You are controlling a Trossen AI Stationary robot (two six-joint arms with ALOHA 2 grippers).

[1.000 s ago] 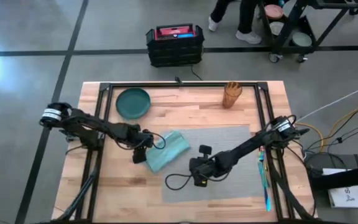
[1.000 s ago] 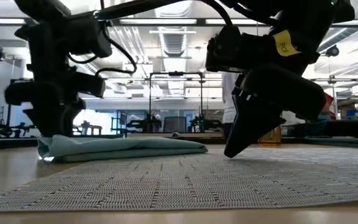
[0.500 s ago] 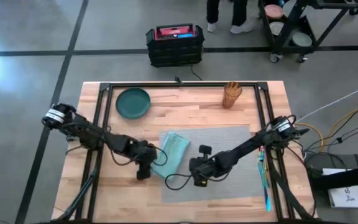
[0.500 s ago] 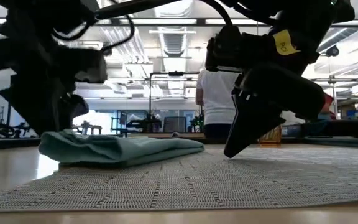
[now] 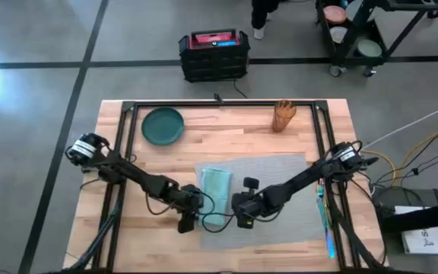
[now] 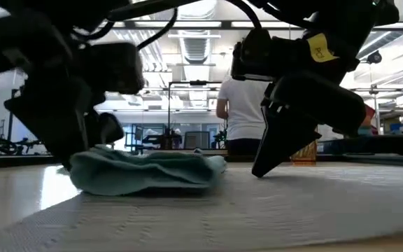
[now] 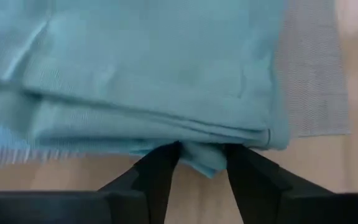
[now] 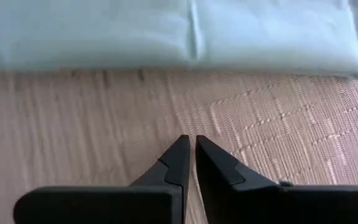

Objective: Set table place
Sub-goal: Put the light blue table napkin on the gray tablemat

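I have the left gripper down low near the front edge of the worktop, at the left border of the grey placemat. In my left wrist view its two fingers are clamped on a bunched corner of the teal napkin, with the cloth pinched between them and the rest spread away from the tips. From above, the napkin lies as a folded strip on the left part of the placemat, its near end meeting the left gripper. Level across the worktop, the napkin sits as a rumpled heap on the mat, with the left arm's dark bulk right behind and over it.

My right gripper rests on the placemat just beside the napkin, toward the mat's middle. In the right wrist view its fingers are pressed together with nothing between them, tips pointing at the woven mat, and the napkin lies just ahead of them, apart from the tips.

The placemat lies flat on the right-centre of the worktop. A dark green plate sits near the back left, well apart from the mat, and a wooden cup stands near the back right. A person in a white top stands in the room beyond.
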